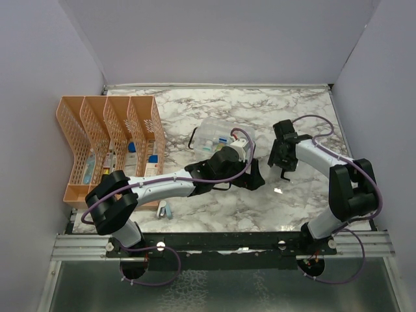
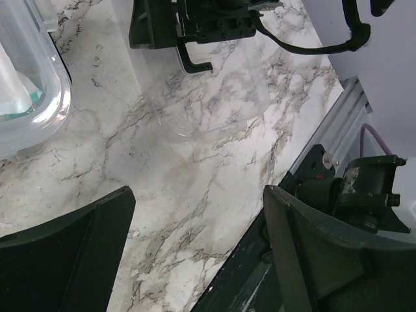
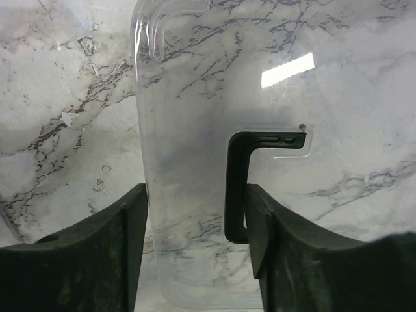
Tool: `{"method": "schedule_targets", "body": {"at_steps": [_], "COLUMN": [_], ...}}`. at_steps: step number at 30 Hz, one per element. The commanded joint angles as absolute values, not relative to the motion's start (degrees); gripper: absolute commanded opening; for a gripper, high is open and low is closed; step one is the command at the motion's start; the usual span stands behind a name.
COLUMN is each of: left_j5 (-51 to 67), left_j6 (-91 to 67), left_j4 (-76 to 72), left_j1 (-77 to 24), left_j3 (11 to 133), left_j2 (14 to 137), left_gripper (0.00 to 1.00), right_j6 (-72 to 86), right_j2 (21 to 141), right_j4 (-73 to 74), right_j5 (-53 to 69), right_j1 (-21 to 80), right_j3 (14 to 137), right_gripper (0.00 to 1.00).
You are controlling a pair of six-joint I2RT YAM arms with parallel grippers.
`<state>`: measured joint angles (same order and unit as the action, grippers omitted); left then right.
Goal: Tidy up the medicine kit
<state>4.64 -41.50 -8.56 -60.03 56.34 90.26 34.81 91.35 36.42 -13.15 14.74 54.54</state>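
medicine kit (image 1: 212, 132) — orange organizer (image 1: 107, 130) nearby, left arm (image 1: 169, 185) overlapping

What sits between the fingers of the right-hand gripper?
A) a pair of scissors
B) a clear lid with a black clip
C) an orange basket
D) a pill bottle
B: the right wrist view shows the clear lid and its black clip between the fingers of the right gripper.
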Motion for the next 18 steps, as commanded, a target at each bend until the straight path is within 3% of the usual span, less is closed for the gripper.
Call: {"method": "schedule_targets", "body": {"at_steps": [1, 3, 6, 18], "left_j5": [3.24, 2.73, 2.15, 1.05], "left_j6": [-41.71, -41.76, -41.29, -44.12], "left_j4": [-10.59, -10.49, -9.35, -9.70], "left_j1": [-60.35, -60.34, -60.38, -61.12], "left_j3": [55.79, 56.02, 57.50, 60.39], "left_j2": [89.26, 89.63, 90.43, 94.25], "left_gripper": [0.83, 0.84, 0.84, 0.84], "right_j6": [35.80, 36.01, 36.33, 38.51], "right_j2": [93.96, 93.46, 91.88, 82.16], "right_j4": [35.84, 36.16, 36.53, 36.30], "right_j5": [-15.22, -15.75, -16.02, -10.07], "right_j1": [14.85, 14.94, 14.94, 14.93], "right_j3": [54.34, 54.49, 54.49, 51.29], "right_gripper": [0.49, 0.41, 0.38, 0.38]}}
